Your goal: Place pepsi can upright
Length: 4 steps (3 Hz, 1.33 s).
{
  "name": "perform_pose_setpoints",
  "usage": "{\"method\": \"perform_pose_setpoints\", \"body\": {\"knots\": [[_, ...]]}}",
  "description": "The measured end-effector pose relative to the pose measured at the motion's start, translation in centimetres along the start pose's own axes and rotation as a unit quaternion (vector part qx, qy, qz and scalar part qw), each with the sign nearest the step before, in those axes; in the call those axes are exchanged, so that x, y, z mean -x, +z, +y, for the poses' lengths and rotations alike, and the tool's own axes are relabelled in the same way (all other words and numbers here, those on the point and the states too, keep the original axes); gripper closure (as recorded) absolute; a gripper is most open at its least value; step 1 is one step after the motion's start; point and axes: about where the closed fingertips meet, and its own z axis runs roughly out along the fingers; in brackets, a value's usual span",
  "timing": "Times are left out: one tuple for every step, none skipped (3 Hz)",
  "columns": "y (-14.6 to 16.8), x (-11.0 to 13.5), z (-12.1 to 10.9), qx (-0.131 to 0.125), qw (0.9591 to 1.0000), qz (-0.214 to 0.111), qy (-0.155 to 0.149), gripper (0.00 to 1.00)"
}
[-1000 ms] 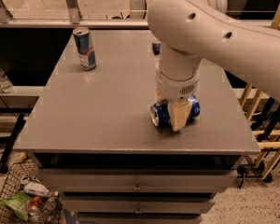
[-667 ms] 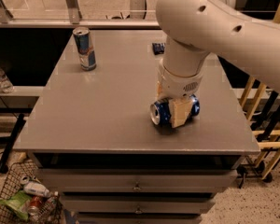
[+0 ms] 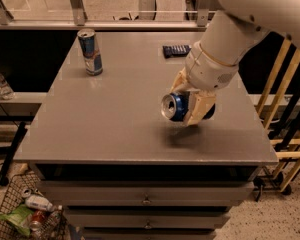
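One pepsi can in claw, mid-air

White arm comes in from the top right, and its pincer sits over the right half of the grey counter. The 2 tan fingers are clamped around the pepsi can. The can is tipped on its side, silver end facing left toward the camera. There's a shadow on the counter right below it, so it looks held just off the surface.

1 tall energy drink can stands upright at the back left, well apart. A small dark packet lies flat near the back edge. Drawers are under the counter, and a wire basket of trash sits on the floor at bottom left.
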Motion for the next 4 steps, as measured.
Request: {"method": "perform_pose_setpoints", "body": {"knots": [[-1.6, 0.0, -0.7, -0.02, 0.9944, -0.096, 0.04, 1.0], [-2.2, 2.1, -1.1, -0.024, 0.9877, -0.148, 0.042, 1.0], [-1.9, 2.0, -1.6, -0.054, 0.9815, -0.169, 0.072, 1.0], [-2.3, 1.0, -1.4, -0.118, 0.9599, -0.217, 0.133, 1.0]]}}
